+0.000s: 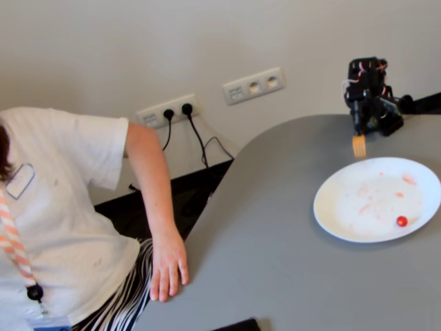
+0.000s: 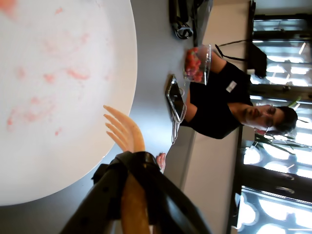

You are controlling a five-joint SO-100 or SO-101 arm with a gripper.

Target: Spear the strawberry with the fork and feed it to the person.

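The strawberry [image 1: 402,221] is a tiny red piece near the front right rim of the white plate [image 1: 331,221], which carries pale red smears. The orange-tan fork [image 1: 359,146] hangs tines down from my black gripper [image 1: 360,132], just beyond the plate's far left rim and well away from the strawberry. In the wrist view the gripper [image 2: 131,161] is shut on the fork [image 2: 122,131], whose tines lie over the plate's edge [image 2: 124,58]; the strawberry is out of that view. The person [image 1: 62,207] sits at the left in a white T-shirt and striped lanyard, hand [image 1: 167,265] on the table; her face is out of view.
The grey table [image 1: 275,227] curves away at the left. Wall sockets [image 1: 253,85] with black cables sit behind it. The wrist view shows another person in black [image 2: 229,105], a clear box of strawberries [image 2: 197,63] and a dark flat object [image 2: 175,97] on the table.
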